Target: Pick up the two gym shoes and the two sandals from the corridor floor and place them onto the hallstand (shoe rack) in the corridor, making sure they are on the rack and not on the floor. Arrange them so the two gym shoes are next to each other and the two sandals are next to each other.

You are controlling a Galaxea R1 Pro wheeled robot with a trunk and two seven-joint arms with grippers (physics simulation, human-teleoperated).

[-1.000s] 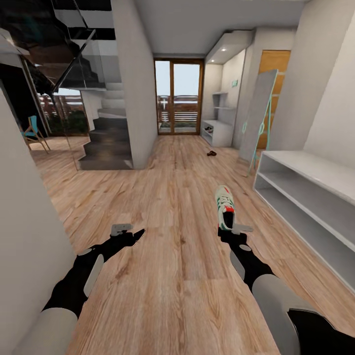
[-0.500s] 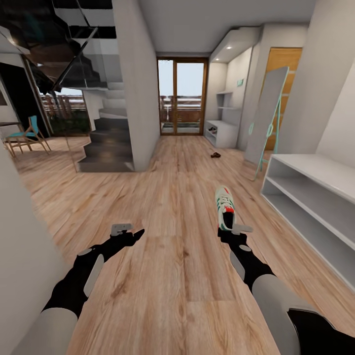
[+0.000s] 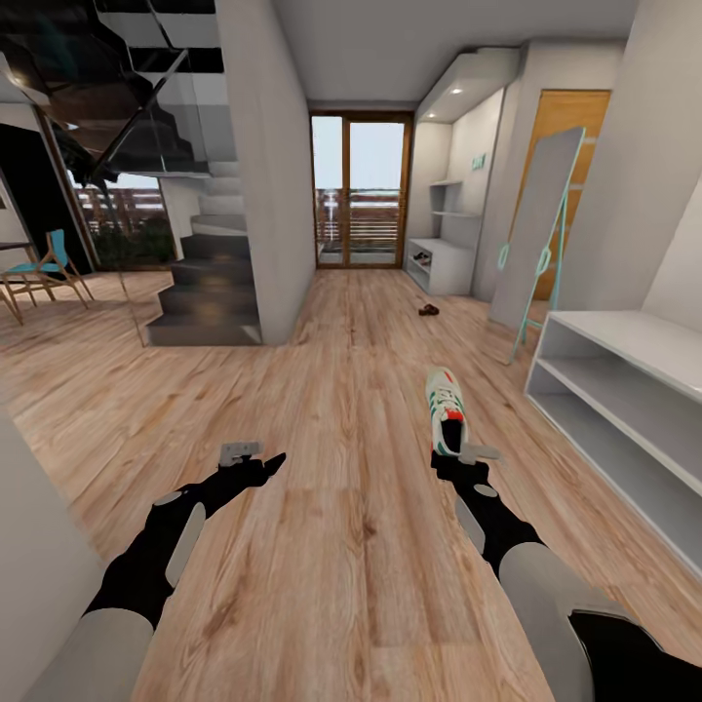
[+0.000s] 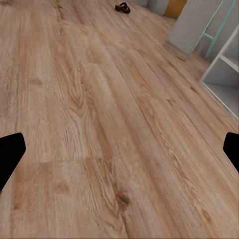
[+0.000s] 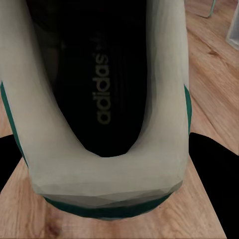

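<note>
My right gripper (image 3: 458, 456) is shut on the heel of one gym shoe (image 3: 445, 408), white with green stripes and a red-orange tongue, held toe-forward above the corridor floor (image 3: 351, 546). The right wrist view looks into the shoe's heel opening (image 5: 107, 164) between black fingers (image 5: 214, 169). My left gripper (image 3: 255, 460) is open with nothing in it, its fingertips (image 4: 10, 154) wide apart over bare planks. A brown sandal (image 3: 428, 310) (image 4: 122, 7) lies on the floor far ahead. The hallstand (image 3: 444, 265) stands at the corridor's far right, with small dark shapes on its low bench.
A long low white two-tier bench (image 3: 624, 385) lines the right wall. A tall mirror (image 3: 536, 229) leans beyond it. A grey pillar (image 3: 258, 175) and dark stairs (image 3: 210, 288) are ahead on the left, glass doors (image 3: 356, 190) at the end.
The whole view has shifted: the grey wall at the left and the white bench at the right slid outward. Both arms and the held shoe keep the same pose.
</note>
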